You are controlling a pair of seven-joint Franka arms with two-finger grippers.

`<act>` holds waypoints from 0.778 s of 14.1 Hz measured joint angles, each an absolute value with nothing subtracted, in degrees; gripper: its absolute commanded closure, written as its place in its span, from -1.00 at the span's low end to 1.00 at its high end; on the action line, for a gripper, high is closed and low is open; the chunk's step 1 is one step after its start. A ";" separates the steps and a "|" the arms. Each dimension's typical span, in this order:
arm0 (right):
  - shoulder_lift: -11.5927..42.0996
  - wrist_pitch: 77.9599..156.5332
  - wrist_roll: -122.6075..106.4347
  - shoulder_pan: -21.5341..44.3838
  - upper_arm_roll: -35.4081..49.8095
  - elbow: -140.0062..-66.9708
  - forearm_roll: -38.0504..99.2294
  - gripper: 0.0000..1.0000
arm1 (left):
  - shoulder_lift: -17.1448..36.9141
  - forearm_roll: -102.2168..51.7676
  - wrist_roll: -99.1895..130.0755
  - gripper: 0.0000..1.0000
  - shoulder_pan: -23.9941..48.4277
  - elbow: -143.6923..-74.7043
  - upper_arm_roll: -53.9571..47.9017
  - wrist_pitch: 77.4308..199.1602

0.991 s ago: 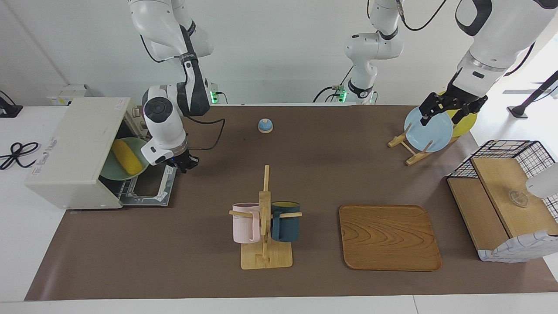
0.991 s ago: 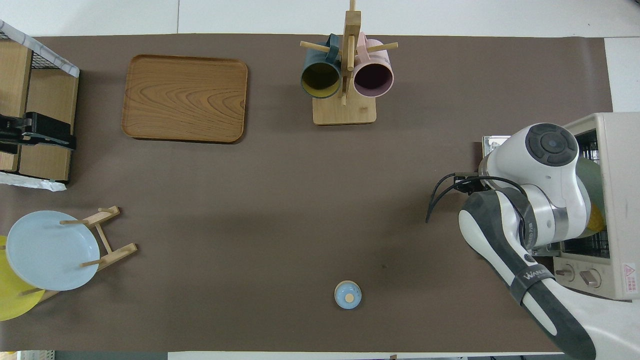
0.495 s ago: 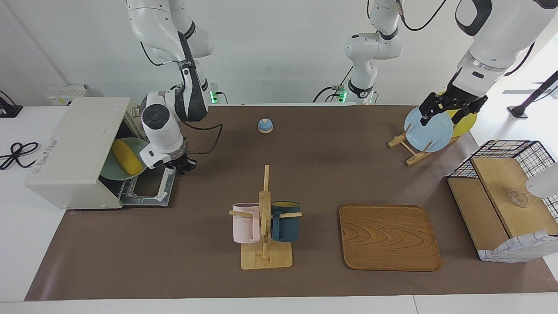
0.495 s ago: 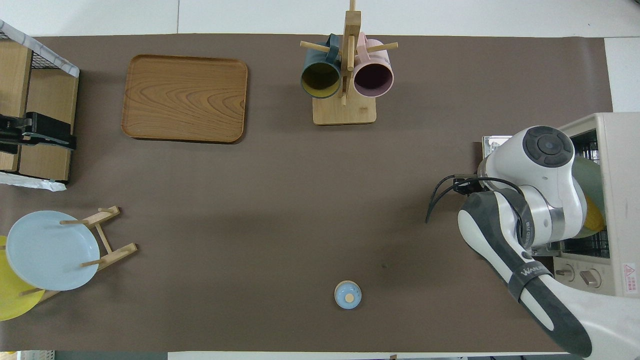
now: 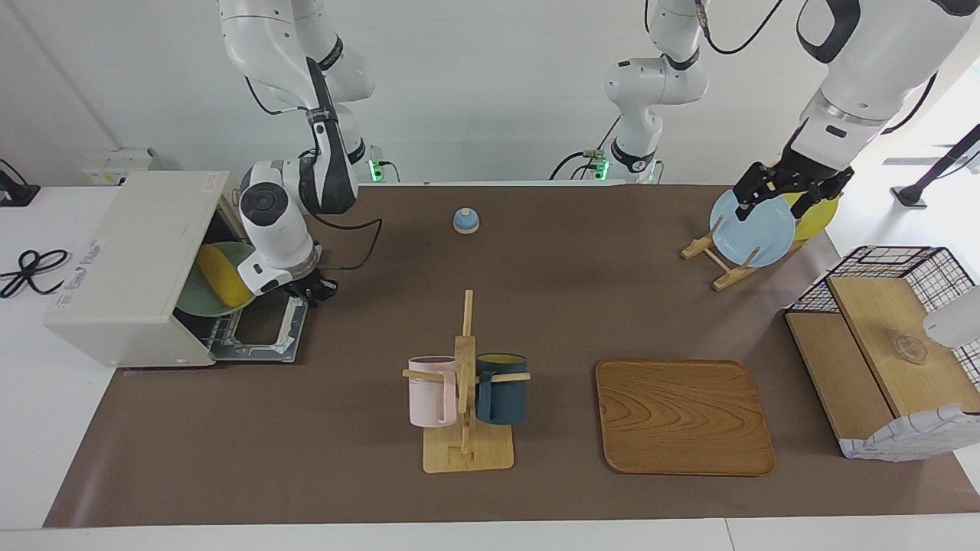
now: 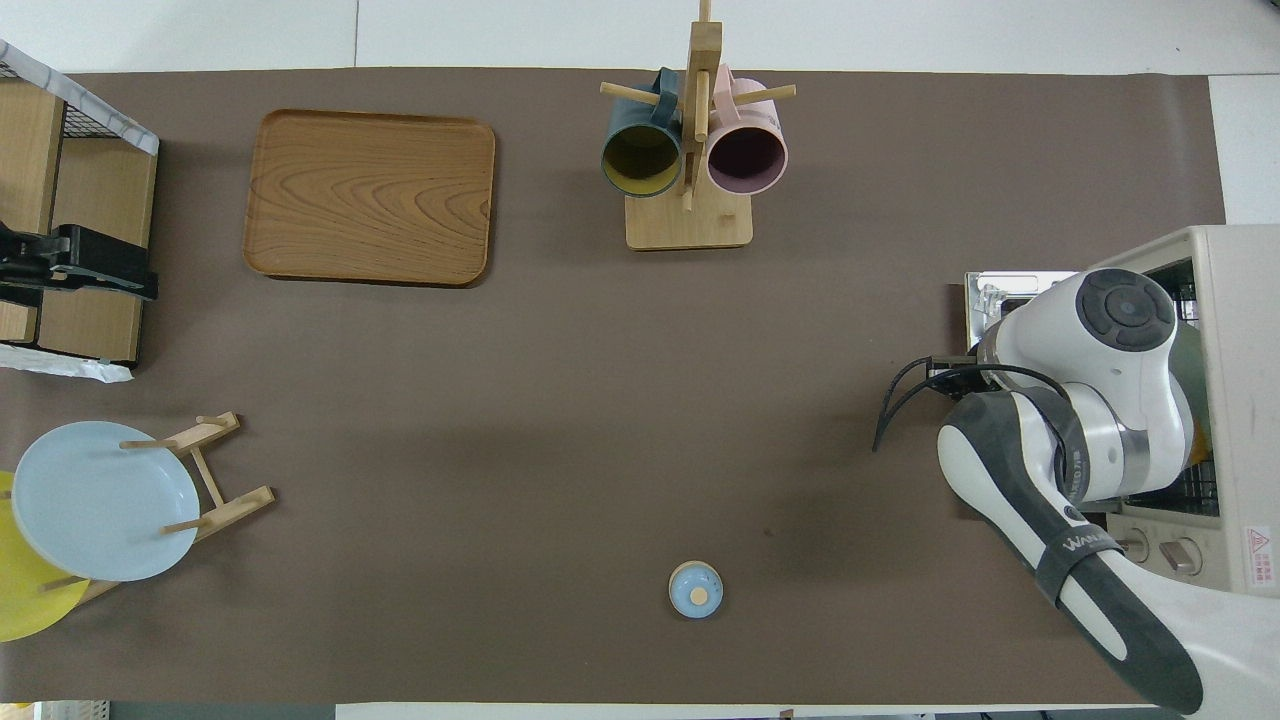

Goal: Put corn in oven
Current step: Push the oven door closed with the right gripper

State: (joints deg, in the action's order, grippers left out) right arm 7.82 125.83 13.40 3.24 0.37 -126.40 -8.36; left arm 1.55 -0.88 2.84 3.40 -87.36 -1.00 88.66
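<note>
The corn is seen on a green plate inside the oven. The right gripper is held over the open oven door; whether its fingers are apart cannot be told. The left gripper is held by the wooden shelf, its fingers spread.

Both arms wear glossy white rounded shells with dark grey joint bands. Black cables loop beside the right hand, and its forearm reads "WANLI".

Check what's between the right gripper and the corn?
Facing view: only the rim of the green plate that the corn lies on, inside the open oven. The right gripper hangs over the dropped door's edge.
</note>
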 measured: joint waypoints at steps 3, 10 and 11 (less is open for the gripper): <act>6.89 111.34 12.04 4.02 1.04 -117.83 -13.52 1.00 | 1.53 -0.88 2.84 -1.00 3.72 -87.35 -1.27 88.68; 0.02 101.90 -3.78 -5.78 -0.30 -111.44 -15.54 0.87 | 0.15 -0.88 2.86 -1.00 5.30 -88.82 -1.14 88.68; -0.39 101.56 -4.34 -5.98 -0.57 -111.06 -15.73 0.71 | -0.19 -0.88 2.86 -1.00 5.19 -89.46 -0.94 88.68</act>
